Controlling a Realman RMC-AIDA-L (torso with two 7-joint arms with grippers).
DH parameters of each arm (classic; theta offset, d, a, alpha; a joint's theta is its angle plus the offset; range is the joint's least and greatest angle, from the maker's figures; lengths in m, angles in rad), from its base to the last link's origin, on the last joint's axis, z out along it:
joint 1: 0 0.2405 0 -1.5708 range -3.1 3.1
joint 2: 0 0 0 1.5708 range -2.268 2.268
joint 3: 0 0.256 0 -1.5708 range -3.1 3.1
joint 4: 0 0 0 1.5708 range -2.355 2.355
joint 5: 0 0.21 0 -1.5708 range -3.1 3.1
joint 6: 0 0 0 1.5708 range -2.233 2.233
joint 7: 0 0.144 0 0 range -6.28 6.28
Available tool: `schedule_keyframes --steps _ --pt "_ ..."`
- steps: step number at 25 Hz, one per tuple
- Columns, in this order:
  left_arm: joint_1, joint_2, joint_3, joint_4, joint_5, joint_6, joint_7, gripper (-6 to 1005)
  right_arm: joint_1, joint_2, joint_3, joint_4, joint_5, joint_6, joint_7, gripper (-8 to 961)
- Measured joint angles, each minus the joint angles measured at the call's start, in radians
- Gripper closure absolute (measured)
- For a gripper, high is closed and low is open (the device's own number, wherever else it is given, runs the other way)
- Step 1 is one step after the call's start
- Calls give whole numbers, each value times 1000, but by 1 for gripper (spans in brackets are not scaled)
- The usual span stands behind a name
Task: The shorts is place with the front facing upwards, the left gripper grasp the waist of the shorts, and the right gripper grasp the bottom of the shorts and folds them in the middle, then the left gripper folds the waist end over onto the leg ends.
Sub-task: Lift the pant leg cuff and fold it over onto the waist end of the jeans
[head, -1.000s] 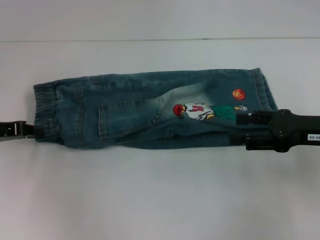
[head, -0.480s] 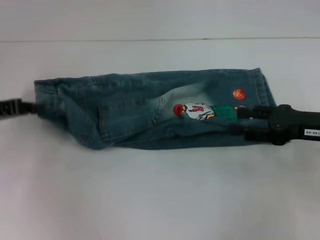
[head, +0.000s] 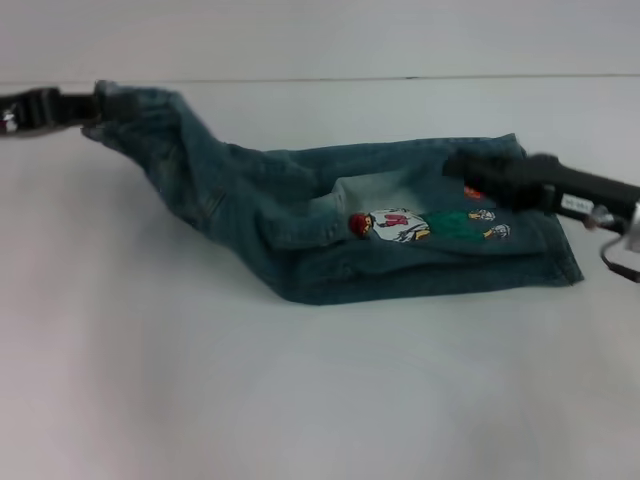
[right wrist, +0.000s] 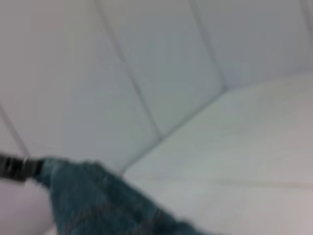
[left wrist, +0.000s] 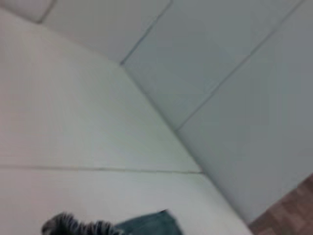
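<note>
The blue denim shorts [head: 400, 240] are folded lengthwise, with a cartoon patch [head: 392, 223] facing up. Their leg ends lie flat on the white table at the right. The waist end [head: 140, 115] is lifted off the table at the far left, and my left gripper [head: 88, 106] is shut on it. That same grip shows far off in the right wrist view, where denim [right wrist: 83, 196] hangs from the left gripper [right wrist: 29, 168]. My right gripper [head: 462, 168] hovers over the leg ends near the orange ball patch. In the left wrist view, gathered waistband [left wrist: 73, 227] and denim [left wrist: 149, 224] show.
The white table [head: 300, 400] spreads wide in front of the shorts. A pale panelled wall [left wrist: 234, 73] rises behind the table's far edge. A cable [head: 615, 255] hangs by the right arm.
My left gripper has lifted the waist end up and back from the table's left side, and the cloth now slopes up to it. The right arm has shifted back over the leg ends.
</note>
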Motion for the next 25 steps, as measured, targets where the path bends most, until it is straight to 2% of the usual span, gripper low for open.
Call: schedule_keyframes --steps 3,5,9,12,17,25 --pt "-39 -4 2 -3 -9 5 -1 969 39 6 -5 120 122 99 -95 611" --pt "-66 -5 3 -7 -11 4 -1 969 71 11 -5 203 177 181 -166 850" --pt "-117 -9 7 -10 -13 10 -2 969 153 19 -1 377 269 354 -335 887" --pt "-142 -14 7 -9 -25 36 -4 969 210 24 -5 486 288 418 -441 914" --pt "-159 -24 13 -8 -65 73 -4 968 278 31 -9 608 264 421 -554 950" --pt "-168 -43 15 -3 -68 96 -3 969 388 36 61 724 104 421 -559 948"
